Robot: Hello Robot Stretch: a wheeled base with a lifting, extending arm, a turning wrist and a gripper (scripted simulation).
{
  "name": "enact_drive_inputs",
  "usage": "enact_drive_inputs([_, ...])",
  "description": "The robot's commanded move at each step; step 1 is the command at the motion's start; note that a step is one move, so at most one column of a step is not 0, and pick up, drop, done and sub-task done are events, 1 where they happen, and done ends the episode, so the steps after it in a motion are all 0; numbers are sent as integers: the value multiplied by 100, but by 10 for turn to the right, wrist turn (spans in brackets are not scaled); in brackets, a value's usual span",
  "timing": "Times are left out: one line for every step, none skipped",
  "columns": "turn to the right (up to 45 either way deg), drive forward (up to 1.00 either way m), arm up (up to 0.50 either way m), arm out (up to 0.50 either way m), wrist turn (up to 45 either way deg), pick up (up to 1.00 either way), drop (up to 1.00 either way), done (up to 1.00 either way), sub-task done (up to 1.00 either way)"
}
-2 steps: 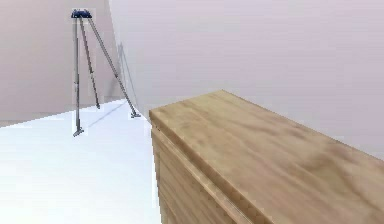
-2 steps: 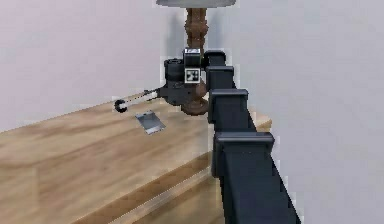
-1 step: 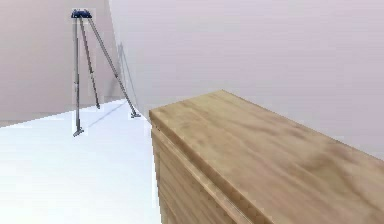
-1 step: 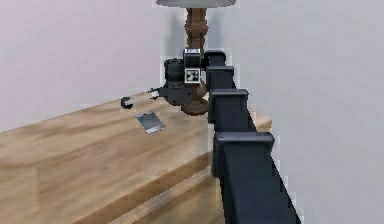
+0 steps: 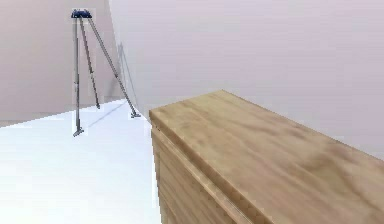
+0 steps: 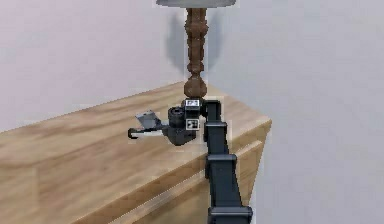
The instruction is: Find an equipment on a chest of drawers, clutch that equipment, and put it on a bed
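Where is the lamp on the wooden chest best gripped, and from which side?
Probably the lamp by its slim turned stem, coming in level from the side: it stands upright on the chest, and its shade blocks the top.

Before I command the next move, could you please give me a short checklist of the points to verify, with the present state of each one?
1. Arm reaches out over the top of the chest of drawers: ok.
2. Pincer holds the equipment: cannot tell.
3. Clearance between the arm's far end and the lamp behind it: cannot tell.
4. Lamp stands upright on the chest: ok.
5. Floor between the chest and the tripod is bare: ok.
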Motion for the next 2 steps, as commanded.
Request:
enact_drive_inputs([0, 0, 0, 0, 0, 100, 0, 0, 0])
enact_drive_inputs([0, 0, 10, 0, 0, 0, 0, 0, 0])
